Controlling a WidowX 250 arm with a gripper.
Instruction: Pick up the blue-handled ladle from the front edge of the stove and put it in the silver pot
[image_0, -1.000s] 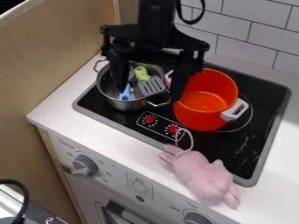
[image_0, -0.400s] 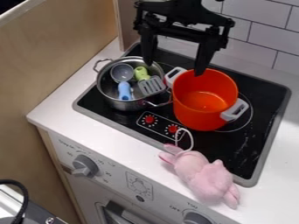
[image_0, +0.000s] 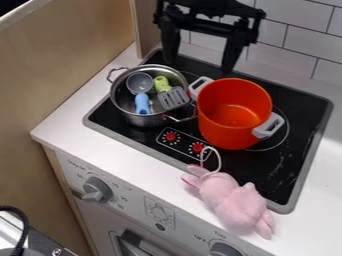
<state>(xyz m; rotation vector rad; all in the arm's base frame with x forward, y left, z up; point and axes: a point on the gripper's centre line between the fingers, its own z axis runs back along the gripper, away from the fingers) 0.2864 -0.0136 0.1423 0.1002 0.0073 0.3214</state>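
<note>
1. On the left, a round silver metal pot with two thin loop handles (image_0: 137, 119) sits on the black glass hob with a grey rim (image_0: 300, 112). From where I'm standing, it lies below and to the left of the gripper, and its handles line up on a slant, upper left to lower right.

2. Inside that pot lies a grey round-bowled ladle with a light blue handle (image_0: 139, 83). Its bowl points towards the tiled wall, its handle towards the front of the counter.

3. Beside it in the same pot is a slotted grey spatula with a green handle (image_0: 174, 98). Its long axis slants too: green end up and left, flat head down and right, reaching over the pot's rim.

4. Then comes the black two-finger gripper (image_0: 199, 66), at the back of the hob on the only arm here. Its fingers are spread wide with nothing between them, one tip towards each pot.

5. Just below and to the right of the gripper stands a deep, bright orange pot with chunky pale grey handles (image_0: 226, 135), upright and open at the top. Its handle line also runs upper left to lower right, with the upper-left handle nearer the fingers.

6. Nearest me, a pink plush toy with a white cord loop (image_0: 234, 201) lies across the hob's front edge and the white counter (image_0: 87, 135), well apart from the gripper.
</note>
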